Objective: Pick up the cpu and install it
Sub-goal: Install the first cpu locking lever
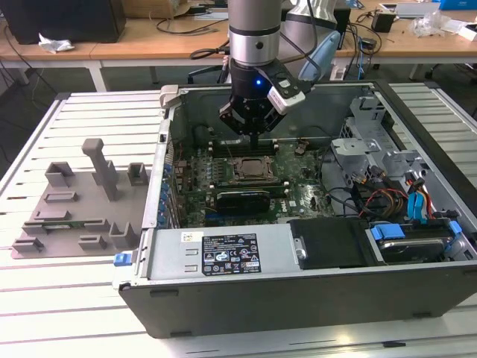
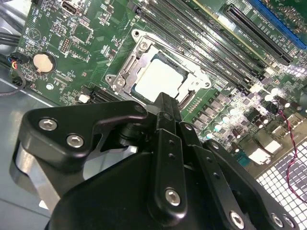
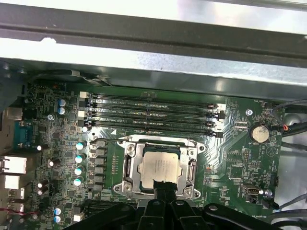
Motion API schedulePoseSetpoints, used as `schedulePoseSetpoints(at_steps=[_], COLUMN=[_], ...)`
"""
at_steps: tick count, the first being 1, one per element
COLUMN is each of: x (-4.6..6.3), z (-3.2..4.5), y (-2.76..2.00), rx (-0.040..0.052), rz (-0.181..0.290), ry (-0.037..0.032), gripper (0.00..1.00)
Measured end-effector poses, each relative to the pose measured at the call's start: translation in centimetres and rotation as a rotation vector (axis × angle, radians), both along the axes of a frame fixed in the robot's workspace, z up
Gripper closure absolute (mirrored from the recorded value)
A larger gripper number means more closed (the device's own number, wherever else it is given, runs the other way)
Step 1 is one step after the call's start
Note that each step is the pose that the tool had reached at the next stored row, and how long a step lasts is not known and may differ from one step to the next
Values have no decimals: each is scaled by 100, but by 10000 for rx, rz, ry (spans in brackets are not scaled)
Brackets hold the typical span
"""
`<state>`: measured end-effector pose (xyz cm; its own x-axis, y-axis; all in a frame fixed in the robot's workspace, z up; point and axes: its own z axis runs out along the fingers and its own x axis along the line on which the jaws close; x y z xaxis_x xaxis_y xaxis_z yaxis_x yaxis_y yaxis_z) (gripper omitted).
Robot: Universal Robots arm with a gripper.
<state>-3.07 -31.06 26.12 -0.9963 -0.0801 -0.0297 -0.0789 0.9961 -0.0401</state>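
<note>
The cpu (image 3: 160, 166) is seen lying flat inside the metal socket frame (image 3: 128, 168) on the green motherboard (image 3: 232, 160), within the open computer case (image 1: 298, 294). The gripper (image 1: 253, 139) is poised over one edge of the cpu. In both wrist views its fingers appear to be closed together with nothing gripped, though contact with the chip cannot be judged.

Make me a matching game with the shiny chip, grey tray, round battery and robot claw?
1 shiny silver square cpu
2 grey plastic tray
3 round silver coin battery
4 black gripper

A outside the open grey computer case
B over the cpu
C in the metal socket frame
D on the green circuit board, apart from the socket

Pairs: 1-C, 2-A, 3-D, 4-B
</note>
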Motion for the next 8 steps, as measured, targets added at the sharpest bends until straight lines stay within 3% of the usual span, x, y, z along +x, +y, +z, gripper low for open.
schedulePoseSetpoints(at_steps=[8], x=[-128], z=[0], y=[0], rx=[0], rz=[1], ry=[0], gripper=[89])
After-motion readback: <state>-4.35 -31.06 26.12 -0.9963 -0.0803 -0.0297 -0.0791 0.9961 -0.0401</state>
